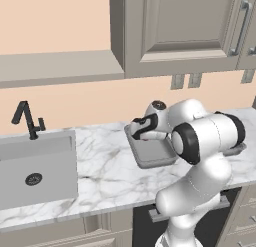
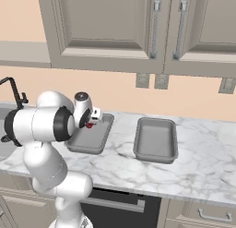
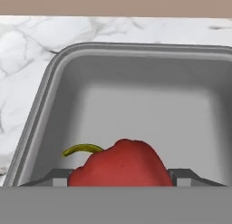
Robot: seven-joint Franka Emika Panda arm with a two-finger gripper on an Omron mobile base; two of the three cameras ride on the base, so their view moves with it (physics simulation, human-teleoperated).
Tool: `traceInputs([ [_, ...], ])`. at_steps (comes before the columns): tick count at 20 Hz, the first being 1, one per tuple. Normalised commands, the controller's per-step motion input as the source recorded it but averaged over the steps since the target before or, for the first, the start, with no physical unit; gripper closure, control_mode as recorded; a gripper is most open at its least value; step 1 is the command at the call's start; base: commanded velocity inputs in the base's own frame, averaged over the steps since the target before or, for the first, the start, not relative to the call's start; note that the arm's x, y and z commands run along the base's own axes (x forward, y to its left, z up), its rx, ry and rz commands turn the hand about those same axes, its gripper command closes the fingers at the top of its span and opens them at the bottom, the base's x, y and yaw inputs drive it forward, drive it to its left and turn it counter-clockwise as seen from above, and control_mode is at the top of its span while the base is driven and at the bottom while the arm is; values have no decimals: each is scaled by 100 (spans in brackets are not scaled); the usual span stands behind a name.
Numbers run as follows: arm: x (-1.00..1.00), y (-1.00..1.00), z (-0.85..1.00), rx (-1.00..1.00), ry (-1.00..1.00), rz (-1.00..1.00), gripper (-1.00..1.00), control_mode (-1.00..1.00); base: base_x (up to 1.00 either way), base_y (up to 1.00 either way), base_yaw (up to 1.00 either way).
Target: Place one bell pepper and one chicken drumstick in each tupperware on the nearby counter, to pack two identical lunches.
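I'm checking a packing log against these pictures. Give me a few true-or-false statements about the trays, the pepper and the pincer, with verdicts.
1. The red pepper sits between the tips of the pincer. True.
2. The pincer is over the right tray. False: it is over the left tray.
3. The right tray holds a drumstick. False: nothing lies in it.
4. Both trays rest on the marble counter. True.
5. The sink lies to the left of the trays. True.

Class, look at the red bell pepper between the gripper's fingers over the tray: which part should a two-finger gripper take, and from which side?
Grip the bell pepper across its rounded body, coming from above, as the gripper does over the tupperware. The thin curved stem sticks out sideways and gives no firm hold; the broad flanks do.
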Motion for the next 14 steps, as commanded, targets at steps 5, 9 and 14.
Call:
traceInputs([
  [5, 28, -1, -24, 0, 0, 0, 100, -100, 0, 0, 0],
  [9, 22, -9, -14, 0, 1, 0, -100, -100, 0, 0, 0],
  [14, 7, -2, -3, 0, 1, 0, -100, -100, 0, 0, 0],
])
